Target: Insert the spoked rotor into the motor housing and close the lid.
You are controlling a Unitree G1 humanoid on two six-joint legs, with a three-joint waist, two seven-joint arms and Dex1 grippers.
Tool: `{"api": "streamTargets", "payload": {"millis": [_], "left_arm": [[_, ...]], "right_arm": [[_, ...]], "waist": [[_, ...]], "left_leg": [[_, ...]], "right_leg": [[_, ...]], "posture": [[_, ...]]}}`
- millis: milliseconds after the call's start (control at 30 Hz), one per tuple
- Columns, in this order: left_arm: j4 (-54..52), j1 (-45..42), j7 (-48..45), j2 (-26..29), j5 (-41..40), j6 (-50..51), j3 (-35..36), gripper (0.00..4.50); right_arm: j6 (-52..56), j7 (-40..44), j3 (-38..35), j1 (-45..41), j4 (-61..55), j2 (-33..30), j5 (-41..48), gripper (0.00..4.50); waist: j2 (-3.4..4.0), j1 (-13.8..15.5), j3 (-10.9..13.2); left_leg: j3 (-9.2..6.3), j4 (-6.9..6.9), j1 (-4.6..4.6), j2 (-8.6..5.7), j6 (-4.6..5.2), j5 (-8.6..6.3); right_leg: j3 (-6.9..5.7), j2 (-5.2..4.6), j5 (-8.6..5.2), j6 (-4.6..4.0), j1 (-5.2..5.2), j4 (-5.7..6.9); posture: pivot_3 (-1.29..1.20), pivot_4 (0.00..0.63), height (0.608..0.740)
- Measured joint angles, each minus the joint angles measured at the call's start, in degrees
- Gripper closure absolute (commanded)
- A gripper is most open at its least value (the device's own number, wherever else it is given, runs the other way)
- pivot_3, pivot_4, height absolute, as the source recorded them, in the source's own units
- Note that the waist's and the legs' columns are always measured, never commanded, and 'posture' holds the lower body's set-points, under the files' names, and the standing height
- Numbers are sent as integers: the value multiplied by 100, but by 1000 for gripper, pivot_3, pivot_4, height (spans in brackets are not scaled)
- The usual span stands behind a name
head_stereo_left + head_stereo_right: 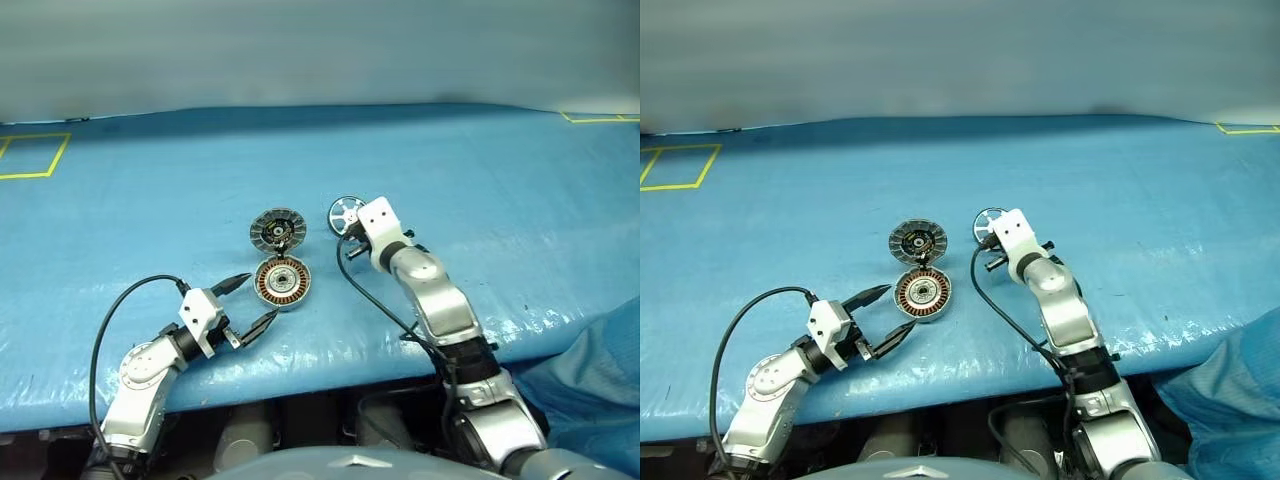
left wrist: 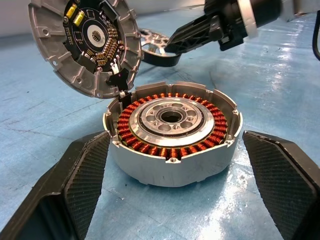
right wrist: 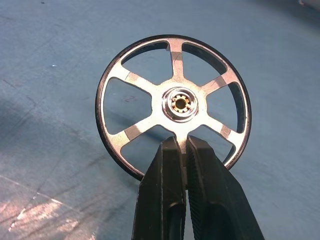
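Note:
The motor housing [image 1: 283, 281] lies on the blue cloth with its copper windings showing. The lid [image 1: 277, 231] stands tilted up at the housing's far rim, its circuit-board face [image 2: 85, 40] turned toward the housing. My left gripper [image 1: 258, 298] is open just in front of the housing, one finger [image 2: 75, 185] on each side of it and not touching. To the right of the lid, my right gripper [image 3: 181, 150] is shut on a silvery spoke of the spoked rotor [image 3: 175, 105]. The rotor is held roughly flat, slightly above the cloth [image 1: 345, 212].
The blue cloth [image 1: 480, 180] covers the whole table and is wrinkled near the front edge. Yellow tape squares [image 1: 30, 155] mark the far left and far right corners. A black cable [image 1: 110, 320] loops off my left wrist.

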Motion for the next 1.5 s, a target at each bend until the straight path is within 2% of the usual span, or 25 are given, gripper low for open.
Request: {"api": "streamTargets", "payload": {"millis": [100, 200, 367, 633, 1067, 1500], "left_arm": [[0, -7, -92, 6, -25, 20, -4, 0], [10, -21, -184, 8, -49, 19, 2, 0], [40, -53, -299, 7, -50, -1, 4, 0], [114, -60, -307, 4, -43, -63, 34, 0], [117, 69, -134, -17, -33, -183, 179, 0], [118, 99, -68, -20, -20, -282, 185, 0]], "right_arm": [[318, 300, -93, 504, -797, -115, 324, 4463], [587, 882, -122, 1101, -1669, -225, 1043, 4463], [704, 1373, 45, 1385, -2219, -355, 1725, 4463], [683, 1307, 638, 1114, -2147, -178, 1891, 4463], [423, 1315, 1223, 675, -1369, -204, 1805, 4463], [221, 1309, 1417, 567, -1136, -296, 1631, 4463]], "waist": [[0, -13, 0], [1, -3, 1], [1, -7, 1], [0, 2, 0], [-1, 3, 0], [-1, 4, 0]], "left_leg": [[-1, -4, 2, 3, 19, -11], [-7, -4, 5, 7, 18, -11], [-9, 3, 18, 7, 19, -12], [-14, 3, 9, 4, 21, -13], [-14, 3, 9, 4, 21, -13], [-14, 4, 9, 4, 21, -13]], "right_leg": [[0, 2, -3, -3, -2, 0], [-2, 7, -5, -7, -1, 3], [-5, 1, -6, -7, -7, 3], [-10, -1, -5, -8, -5, 1], [-14, -1, -5, -8, -1, 2], [-13, -1, -5, -8, 0, 2]], "posture": [[0, 150, 740], [0, 150, 740], [0, 150, 740], [0, 150, 740], [0, 150, 740], [0, 150, 740]]}}
